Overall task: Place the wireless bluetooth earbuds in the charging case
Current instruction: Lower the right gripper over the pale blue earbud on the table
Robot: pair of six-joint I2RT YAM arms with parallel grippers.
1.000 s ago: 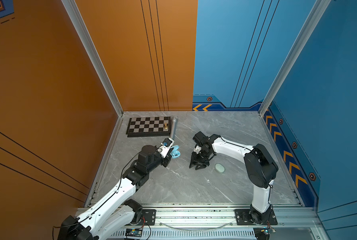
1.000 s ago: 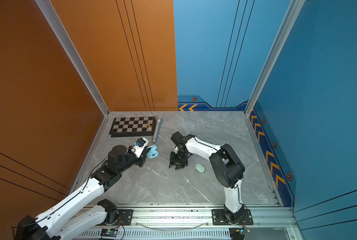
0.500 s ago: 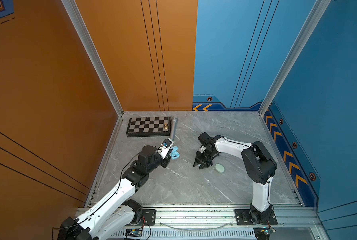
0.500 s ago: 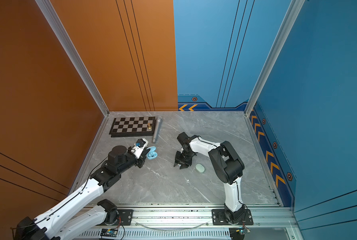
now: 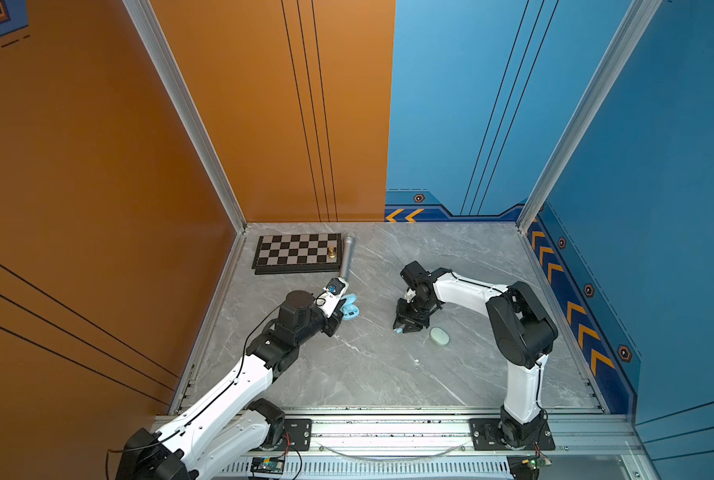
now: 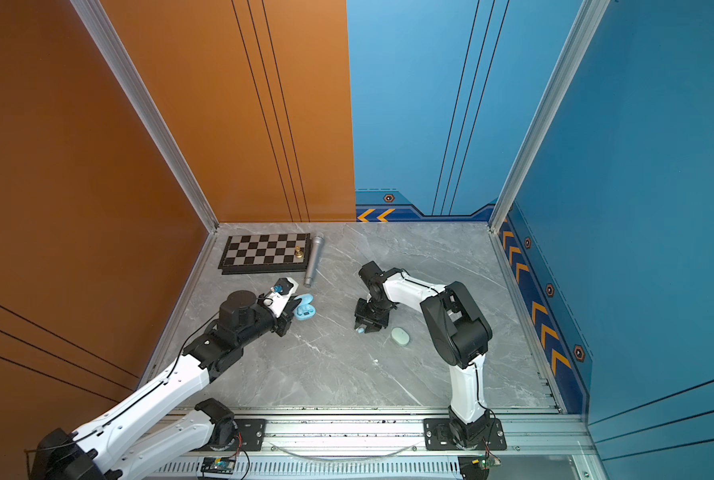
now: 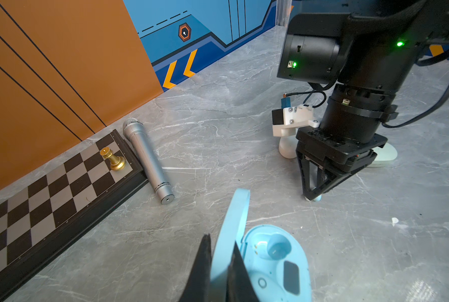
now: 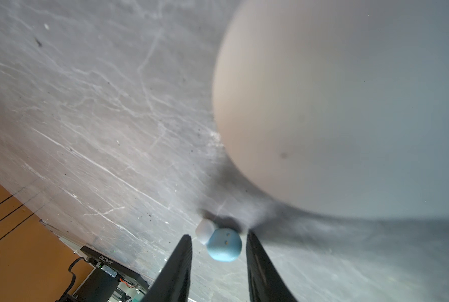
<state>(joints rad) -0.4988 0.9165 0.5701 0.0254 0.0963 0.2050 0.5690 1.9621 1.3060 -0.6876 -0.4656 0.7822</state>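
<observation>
The open light-blue charging case (image 7: pixel 275 261), left of centre, is pinched by its raised lid (image 7: pixel 235 211) in the left gripper (image 7: pixel 220 241). Right of centre, the right gripper (image 8: pixel 219 235) is held with jaws spread around a light-blue earbud (image 8: pixel 224 248) lying on the table (image 5: pixel 347 374), not yet touching it. If the jaws are closed off-centre, the rounded bud could be squirted away.

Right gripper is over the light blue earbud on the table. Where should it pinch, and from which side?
Pinch the light blue earbud by its round body, from straight above, the right gripper straddling it as now. That body is its widest part; the white tip juts sideways and looks soft.
</observation>
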